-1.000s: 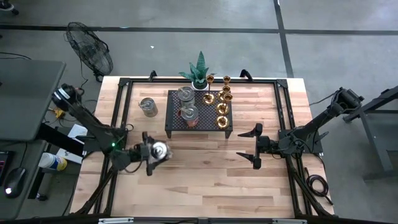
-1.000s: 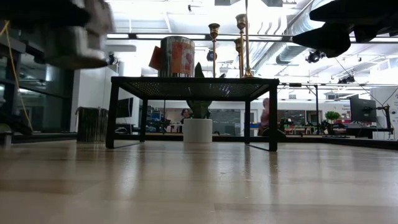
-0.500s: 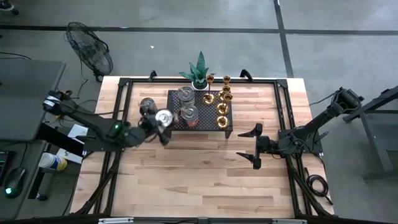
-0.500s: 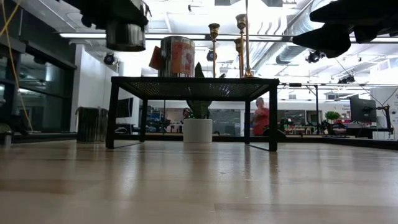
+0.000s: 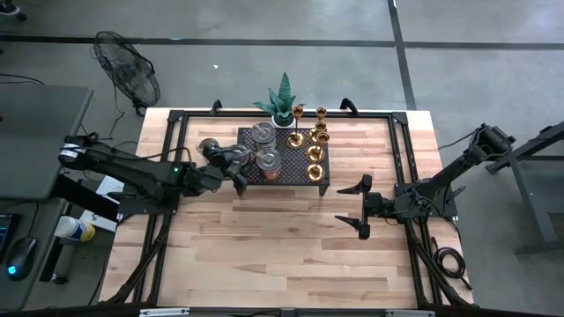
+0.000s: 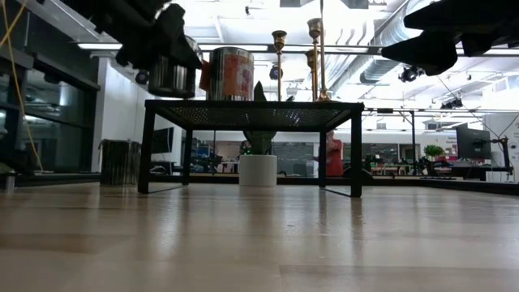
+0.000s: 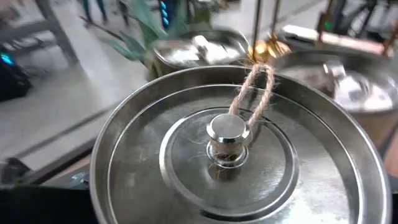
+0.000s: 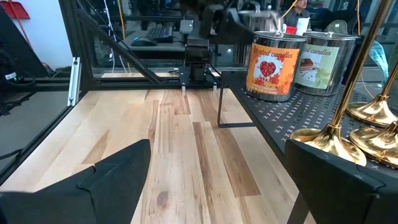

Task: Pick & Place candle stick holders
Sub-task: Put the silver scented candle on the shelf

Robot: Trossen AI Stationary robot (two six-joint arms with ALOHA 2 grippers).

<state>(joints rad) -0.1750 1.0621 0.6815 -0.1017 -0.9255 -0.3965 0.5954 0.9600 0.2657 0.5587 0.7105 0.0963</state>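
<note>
Carrying a silver tin to the rack

The left hand grips a lidded silver tin in widely spread fingers, hovering at the black rack's left edge; next, I'd guess, it needs lowering onto a free spot beside the other tins. The right hand waits, fingers spread, over the desk.

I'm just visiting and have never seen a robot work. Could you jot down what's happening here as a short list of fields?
Left gripper: holds a round silvery tin at the left end of the black rack, above rack height
Right gripper: open, empty, waiting over bare table right of the rack
On the rack: two silvery tins, several brass-gold candle stick holders
On the table left of the rack: another tin, partly hidden
Behind the rack: green plant in white pot
</note>
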